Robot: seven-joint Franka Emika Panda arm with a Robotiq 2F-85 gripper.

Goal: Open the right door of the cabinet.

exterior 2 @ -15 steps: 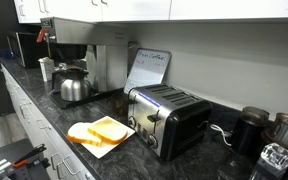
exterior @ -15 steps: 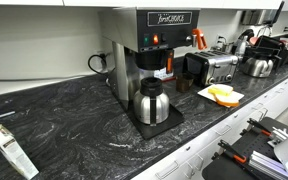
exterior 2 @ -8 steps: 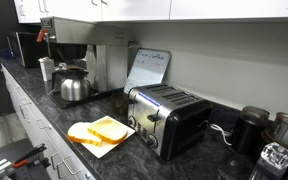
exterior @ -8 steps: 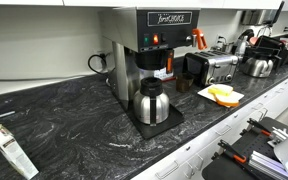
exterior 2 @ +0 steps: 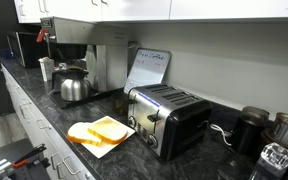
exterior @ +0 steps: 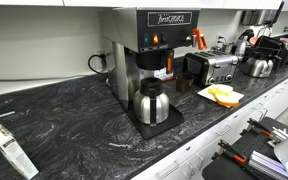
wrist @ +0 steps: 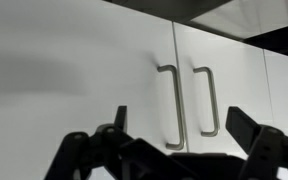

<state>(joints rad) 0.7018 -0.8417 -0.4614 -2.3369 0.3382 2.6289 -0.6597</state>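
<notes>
In the wrist view I face a white upper cabinet with two closed doors. The left door (wrist: 74,70) and the right door (wrist: 234,85) meet at a seam between two silver bar handles, the left handle (wrist: 171,105) and the right handle (wrist: 210,100). My gripper (wrist: 181,130) is open, its black fingertips spread to either side of both handles, some way short of the doors. White upper cabinets (exterior 2: 134,8) run along the top of an exterior view. Part of the arm shows at the lower right edge of one exterior view.
A dark marbled counter (exterior: 74,125) carries a coffee machine with a steel carafe (exterior: 151,100), a toaster (exterior 2: 169,118), a plate of bread slices (exterior 2: 101,131) and a kettle (exterior: 260,66). White drawers run below the counter edge.
</notes>
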